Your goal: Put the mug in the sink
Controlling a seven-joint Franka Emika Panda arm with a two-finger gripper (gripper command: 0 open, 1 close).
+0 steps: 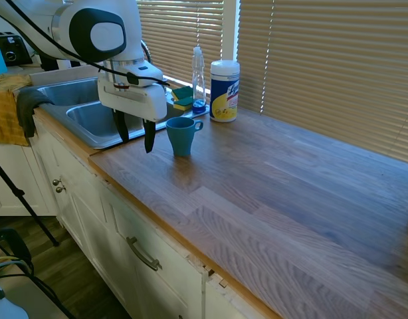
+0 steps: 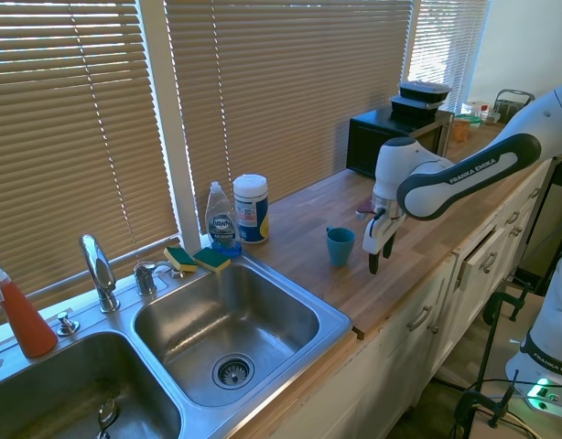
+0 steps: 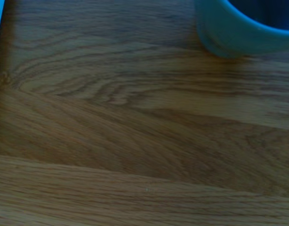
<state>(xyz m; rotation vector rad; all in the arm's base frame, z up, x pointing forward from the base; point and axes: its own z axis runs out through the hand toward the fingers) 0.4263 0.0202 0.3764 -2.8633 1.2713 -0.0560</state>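
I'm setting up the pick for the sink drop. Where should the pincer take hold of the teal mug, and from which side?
Probably the rim, from above: the mug stands upright and open-mouthed on the counter, so one finger could go inside. The open pincer hangs beside it, opposite the handle.

The small teal-blue mug (image 1: 182,135) (image 2: 340,246) (image 3: 243,28) stood upright and empty on the wooden countertop (image 1: 290,193), its loop handle turned toward the white wipes canister (image 1: 224,90). The stainless steel double-basin sink (image 2: 290,297) (image 1: 91,123) lay just beside it, set into the counter, with a curved chrome faucet (image 2: 98,270) behind the basins.
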